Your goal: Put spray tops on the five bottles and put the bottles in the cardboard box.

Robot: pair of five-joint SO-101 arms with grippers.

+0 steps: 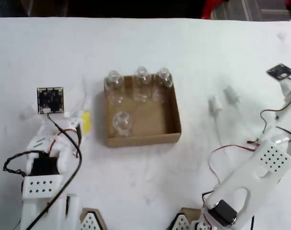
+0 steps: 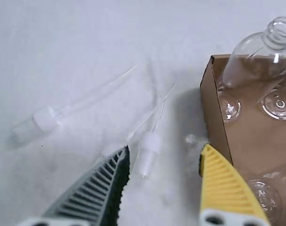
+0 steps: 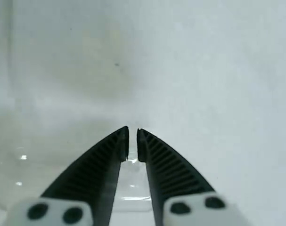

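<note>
While the left gripper (image 2: 165,148) sits released beside the box (image 1: 143,139), a spray top (image 2: 146,150) lies on the table (image 1: 145,43) between its grey and yellow fingers, close to the grey one. Second top (image 2: 41,121) farther off, tube trailing. Four bottles (image 1: 122,120) in the box: three along the far wall, one near the front left corner. Two more tops (image 1: 215,104) on the table right of the box, side by side. Right gripper (image 3: 132,136) off to the right, jaws pinched almost together; something clear blurs beneath them, cannot tell what.
</note>
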